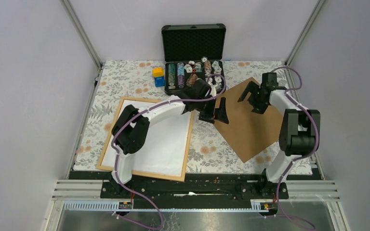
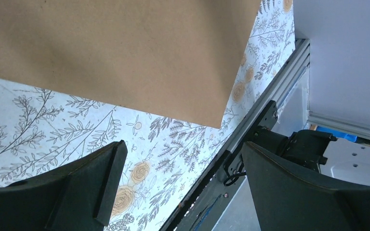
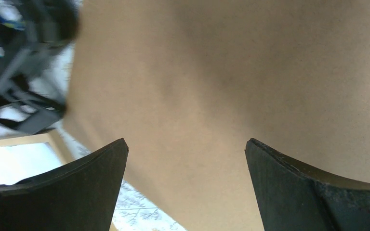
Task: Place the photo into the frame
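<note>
Top view: the frame [image 1: 188,147] lies flat on the floral tablecloth [image 1: 207,154], at the left of the table, slightly skewed. A white sheet [image 1: 164,144] fills its opening. No print shows on it, so whether it is the photo lying face down cannot be told.

The brown hardboard sheet [image 1: 248,127] lies flat to the right of the frame, turned corner-on like a diamond, apart from the frame.

Left arm: the base is at the near edge and the elbow is raised above the frame's left half. The forearm reaches across the frame's far right corner. The wrist is bent down, so the left gripper [image 1: 215,115] points at the table by the hardboard's left edge. Its jaws are spread wide and hold nothing. Its wrist camera shows the fingers above bare tablecloth, with a corner of the hardboard just beyond the tips.

Right arm: the elbow is folded high over the table's right side, and the forearm runs away from the base. The right gripper [image 1: 253,102] is angled down and to the left over the hardboard's far corner. Its jaws are also wide apart and empty. Its wrist camera shows hardboard between and beyond the fingers, and the frame's wooden rim sits low at the left of that view.

An open black case [image 1: 192,43] holding poker chips [image 1: 180,72] stands at the far edge. A small yellow-and-blue block [image 1: 158,76] sits just to its left.
</note>
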